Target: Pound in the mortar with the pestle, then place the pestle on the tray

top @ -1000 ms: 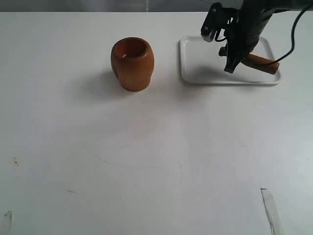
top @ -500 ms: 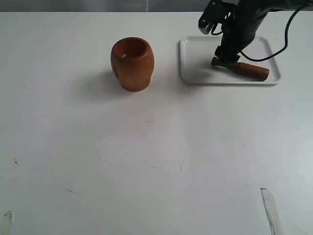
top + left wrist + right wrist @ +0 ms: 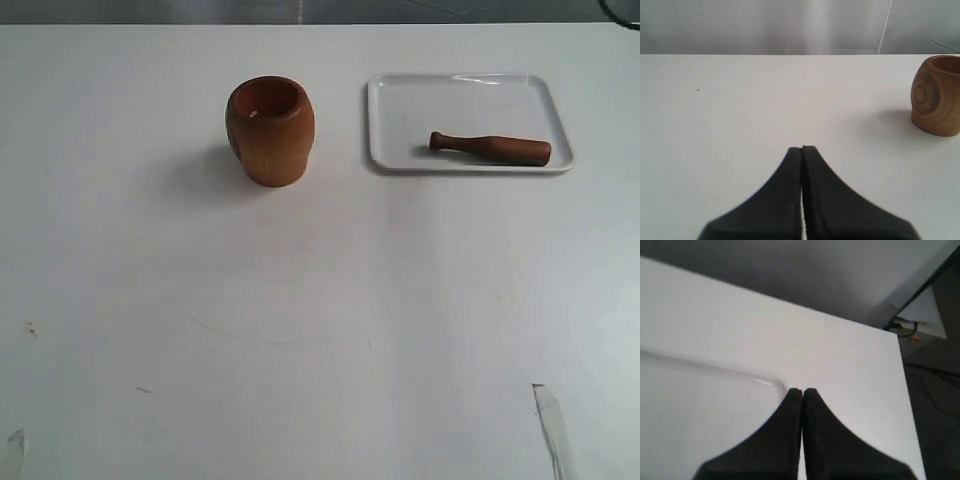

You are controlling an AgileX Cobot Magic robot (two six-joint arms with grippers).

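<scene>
White table (image 3: 320, 300); pestle (image 3: 490, 148) lay flat inside the tray (image 3: 460, 88)
Task looked done, so nothing was held; mortar (image 3: 270, 130) stood apart; left gripper (image 3: 802, 149) and right gripper (image 3: 802, 390) pinched together, empty

Open gap between mortar (image 3: 270, 130) and tray (image 3: 450, 105), pestle (image 3: 490, 148) lying flat, reachable from above

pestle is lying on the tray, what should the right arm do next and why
Probably just pull the right gripper back to rest. The pestle lies flat inside the tray, nothing gripping it, and the gripper is shut and empty; the task looks done.
</scene>
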